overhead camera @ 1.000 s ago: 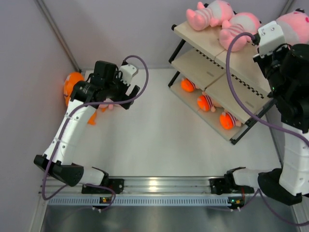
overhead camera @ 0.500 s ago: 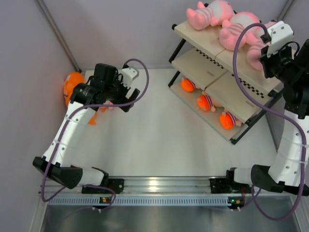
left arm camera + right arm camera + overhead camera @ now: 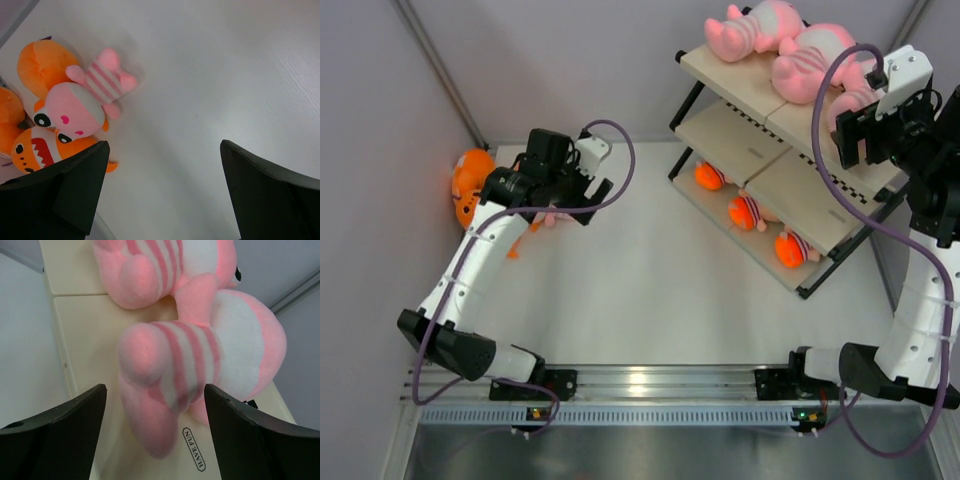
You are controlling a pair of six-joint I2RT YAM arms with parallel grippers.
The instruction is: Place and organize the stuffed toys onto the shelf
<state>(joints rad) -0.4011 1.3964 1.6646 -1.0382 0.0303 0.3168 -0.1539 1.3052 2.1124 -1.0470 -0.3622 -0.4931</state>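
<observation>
My left hand point(image 3: 162, 150) is hovering high over the tabletop point(image 3: 225, 75), fingers spread wide and gripping nothing. The loose pink toy point(image 3: 82, 107) is not lying under the gap. It is sitting off toward my left finger, pressed against the orange creatures point(image 3: 40, 147) heaped by the side wall. Its long axis is running on a slant, with the head down by my left finger and the striped body and feet pointing away up the wrist view. I'm judging that this hand should be sliding left and turning to cross that slant before closing on the striped middle. Otherwise I'm risking catching an orange neighbour along with it. From above, this is plainly the nearer arm to the heap; the other is working well apart, across the tabletop.

Further out, my right hand point(image 3: 155, 390) is hanging over the top board of the shelf point(image 3: 85, 330), fingers parted too. The striped leg end of the shelved pink toy point(image 3: 200, 355) is lying between them. I cannot tell whether either finger is touching it. Just beyond it the second pink toy point(image 3: 160, 265) is lying on the same board, and from above the third pink toy point(image 3: 750, 25) is showing at the far end. Down on the bottom tier, the bottom-tier orange toys point(image 3: 745, 212) are sitting in a row.
</observation>
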